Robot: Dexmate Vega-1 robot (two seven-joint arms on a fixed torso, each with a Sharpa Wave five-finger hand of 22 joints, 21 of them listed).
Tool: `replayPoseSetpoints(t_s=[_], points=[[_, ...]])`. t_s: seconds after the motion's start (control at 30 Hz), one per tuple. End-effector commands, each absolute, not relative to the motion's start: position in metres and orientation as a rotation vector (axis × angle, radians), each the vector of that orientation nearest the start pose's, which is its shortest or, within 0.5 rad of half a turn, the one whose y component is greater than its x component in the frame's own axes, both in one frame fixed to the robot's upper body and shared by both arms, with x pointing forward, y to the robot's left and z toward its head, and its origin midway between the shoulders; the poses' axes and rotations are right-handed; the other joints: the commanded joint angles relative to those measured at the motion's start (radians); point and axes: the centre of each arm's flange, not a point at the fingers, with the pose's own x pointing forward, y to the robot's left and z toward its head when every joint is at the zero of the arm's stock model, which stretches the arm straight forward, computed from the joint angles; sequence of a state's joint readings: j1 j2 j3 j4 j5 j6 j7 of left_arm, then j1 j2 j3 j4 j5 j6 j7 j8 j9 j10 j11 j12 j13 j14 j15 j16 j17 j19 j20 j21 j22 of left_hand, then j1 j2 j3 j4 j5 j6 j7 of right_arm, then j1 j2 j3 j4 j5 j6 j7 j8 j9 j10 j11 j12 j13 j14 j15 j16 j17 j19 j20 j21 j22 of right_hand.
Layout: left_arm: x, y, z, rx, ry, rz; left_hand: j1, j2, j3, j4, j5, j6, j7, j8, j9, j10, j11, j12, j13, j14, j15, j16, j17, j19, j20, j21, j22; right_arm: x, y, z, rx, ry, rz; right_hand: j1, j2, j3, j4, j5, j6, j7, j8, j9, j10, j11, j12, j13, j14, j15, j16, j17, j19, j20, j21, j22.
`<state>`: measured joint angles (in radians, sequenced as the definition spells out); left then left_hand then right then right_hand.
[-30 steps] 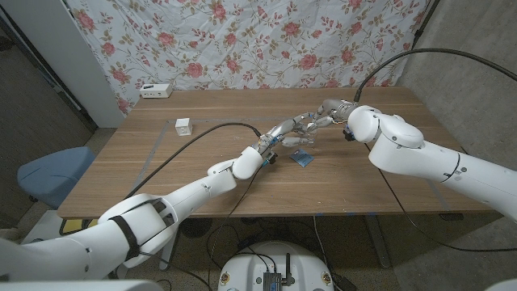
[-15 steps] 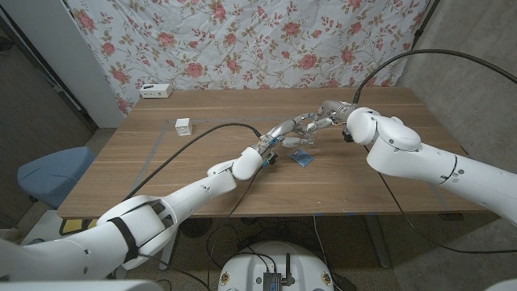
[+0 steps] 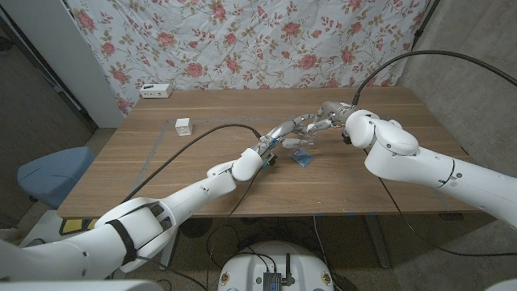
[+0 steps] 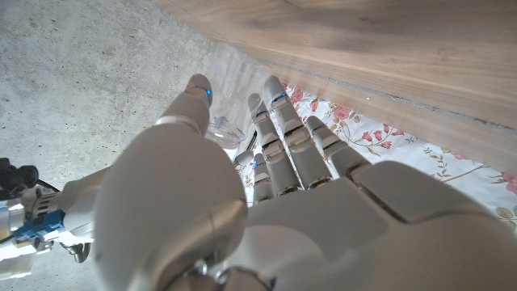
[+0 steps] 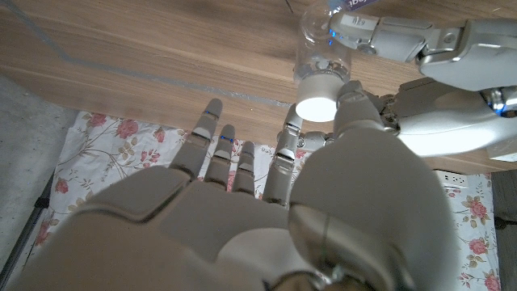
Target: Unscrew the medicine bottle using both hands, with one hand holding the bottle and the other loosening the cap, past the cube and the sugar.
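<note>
The left hand [image 3: 284,132] is reaching in from the near left across the middle of the wooden table [image 3: 161,162], and in the right wrist view its fingers [image 5: 380,32] are wrapping around the clear body of the medicine bottle [image 5: 317,36], so it is grasping the bottle and serving as the holding hand. The bottle is sitting between the two hands, held up off the table near its centre, though in the head view it is too hidden by fingers to make out. In the right wrist view its long axis is pointing toward the right hand [image 3: 327,109], with the white cap [image 5: 317,101] facing that hand's camera. The right hand is closing on this end: a finger and the thumb [image 5: 353,97] are pinching the cap's rim while the other fingers are spreading away. The cap is therefore lying directly ahead of the right hand, which is the nearer one for the twist; I judge the turn should run around that axis. Just below the hands, a small blue sugar packet [image 3: 303,158] is lying on the table, and the white cube [image 3: 183,126] is standing well apart on the left.
</note>
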<state>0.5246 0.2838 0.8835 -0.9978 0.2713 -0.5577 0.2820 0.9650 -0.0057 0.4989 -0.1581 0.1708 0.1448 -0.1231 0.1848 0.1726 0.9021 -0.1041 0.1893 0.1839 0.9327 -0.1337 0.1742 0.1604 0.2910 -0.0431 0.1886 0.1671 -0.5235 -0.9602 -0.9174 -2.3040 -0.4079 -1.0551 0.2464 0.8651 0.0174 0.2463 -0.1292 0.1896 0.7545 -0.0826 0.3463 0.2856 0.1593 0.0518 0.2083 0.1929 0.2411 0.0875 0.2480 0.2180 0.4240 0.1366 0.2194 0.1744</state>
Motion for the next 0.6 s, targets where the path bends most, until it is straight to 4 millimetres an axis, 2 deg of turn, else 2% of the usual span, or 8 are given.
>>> replayPoseSetpoints(t_s=[0.03, 0.6], points=[[0.6388, 0.0320, -0.0384, 0.825, -0.983, -0.443, 0.007, 0.012, 0.005, 0.008, 0.005, 0.010, -0.003, 0.002, 0.001, 0.070, -0.062, 0.009, 0.006, 0.009, -0.082, 0.001, 0.002, 0.007, -0.124, -0.002, 0.000, 0.5155, -0.1820, 0.0538, -1.394, -0.270, -0.060, 0.008, 0.004, 0.000, -0.007, 0.004, 0.013, -0.004, 0.010, 0.006, 0.012, -0.004, 0.006, 0.005, 0.015, -0.004, 0.007, 0.005, 0.009, 0.000, 0.004, 0.005], [0.6397, 0.0333, -0.0373, 0.827, -0.987, -0.452, 0.005, 0.012, 0.005, 0.007, 0.005, 0.014, -0.003, 0.002, 0.001, 0.068, -0.064, 0.008, 0.006, 0.011, -0.082, 0.001, 0.003, 0.007, -0.124, -0.002, 0.000, 0.5135, -0.1827, 0.0557, -1.375, -0.280, -0.055, 0.012, 0.010, 0.003, -0.010, 0.003, 0.019, -0.010, 0.022, 0.014, 0.021, -0.010, 0.004, 0.005, 0.019, -0.008, 0.009, 0.008, 0.015, -0.003, 0.003, 0.005]])
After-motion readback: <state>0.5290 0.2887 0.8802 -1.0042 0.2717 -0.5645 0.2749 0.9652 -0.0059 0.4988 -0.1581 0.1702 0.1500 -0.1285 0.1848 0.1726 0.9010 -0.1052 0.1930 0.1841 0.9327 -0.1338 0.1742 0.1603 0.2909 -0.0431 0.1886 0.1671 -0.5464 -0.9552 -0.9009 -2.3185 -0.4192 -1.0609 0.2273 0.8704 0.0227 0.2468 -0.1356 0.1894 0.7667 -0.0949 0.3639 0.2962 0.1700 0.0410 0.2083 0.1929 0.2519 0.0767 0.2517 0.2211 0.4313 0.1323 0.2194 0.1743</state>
